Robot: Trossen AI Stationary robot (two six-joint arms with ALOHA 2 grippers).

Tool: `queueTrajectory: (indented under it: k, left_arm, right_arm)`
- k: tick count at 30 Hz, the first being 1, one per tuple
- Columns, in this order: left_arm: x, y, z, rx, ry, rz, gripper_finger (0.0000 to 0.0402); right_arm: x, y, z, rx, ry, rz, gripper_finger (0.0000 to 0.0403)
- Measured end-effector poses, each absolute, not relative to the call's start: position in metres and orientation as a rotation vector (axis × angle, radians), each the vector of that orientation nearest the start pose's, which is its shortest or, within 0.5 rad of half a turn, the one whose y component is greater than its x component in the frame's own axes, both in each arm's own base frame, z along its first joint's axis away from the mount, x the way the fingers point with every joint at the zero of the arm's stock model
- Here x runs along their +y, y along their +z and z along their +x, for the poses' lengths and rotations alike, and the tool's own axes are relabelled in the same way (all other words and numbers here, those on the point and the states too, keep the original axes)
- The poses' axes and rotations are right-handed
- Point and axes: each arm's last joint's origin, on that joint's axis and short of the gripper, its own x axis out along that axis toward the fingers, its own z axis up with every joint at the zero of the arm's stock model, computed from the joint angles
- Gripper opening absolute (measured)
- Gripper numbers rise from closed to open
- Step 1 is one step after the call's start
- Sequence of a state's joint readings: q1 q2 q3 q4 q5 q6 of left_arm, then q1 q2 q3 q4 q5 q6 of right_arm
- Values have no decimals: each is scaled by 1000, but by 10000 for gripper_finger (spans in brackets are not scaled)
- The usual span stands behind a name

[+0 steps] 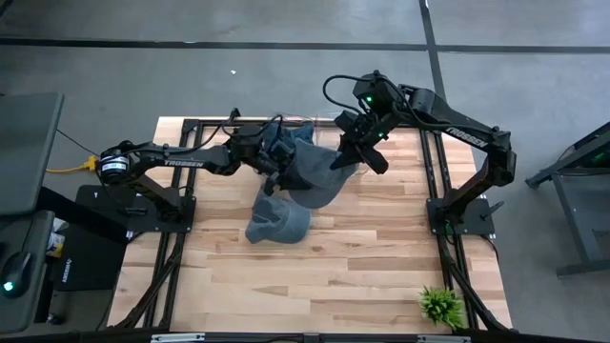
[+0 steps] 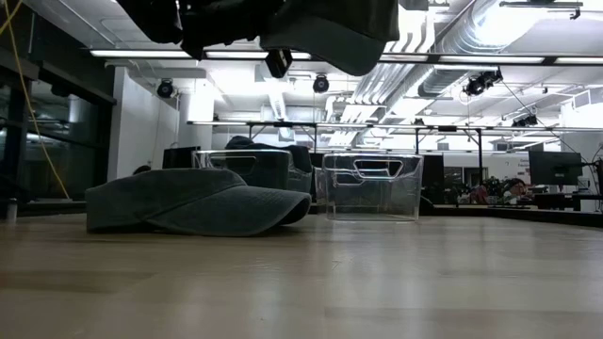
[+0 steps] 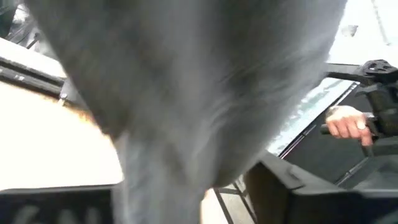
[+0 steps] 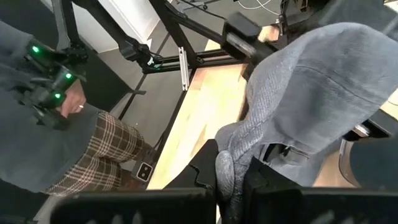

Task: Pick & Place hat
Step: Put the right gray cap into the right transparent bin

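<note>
lifted hat [image 1: 319, 171]: up off the table [image 1: 381, 257], far centre, hanging between both arms
right gripper [image 1: 345, 157]: pinched tight on the hat's cloth edge, carrying the right side
left gripper [image 1: 276, 164]: buried in cloth, fingers apart, can't tell if it's about to grip or letting go
second hat [image 1: 276, 221]: flat on the table, directly under and nearer than the lifted one
clear bin [image 2: 371, 185]: far side, probable drop spot
risk 1: one thin pinch, cloth slides out, hat drops onto the second hat
risk 2: left fingers snag the fabric, arms tug against each other
risk 3: drooping brim clips the bin rim on the way over
</note>
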State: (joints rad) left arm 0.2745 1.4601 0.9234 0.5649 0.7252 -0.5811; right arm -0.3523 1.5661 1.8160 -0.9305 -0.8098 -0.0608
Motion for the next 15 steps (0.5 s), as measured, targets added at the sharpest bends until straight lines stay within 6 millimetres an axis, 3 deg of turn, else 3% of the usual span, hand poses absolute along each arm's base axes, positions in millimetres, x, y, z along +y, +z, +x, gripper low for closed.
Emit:
queueTrajectory:
  k: [7, 15]
  left_arm:
    - [69, 304, 311, 67, -540, -551, 245]
    - [95, 317, 291, 88, -593, -619, 273]
  right_arm:
    - [-87, 428, 296, 588, 456, 310, 7]
    - [-85, 425, 292, 619, 475, 314, 7]
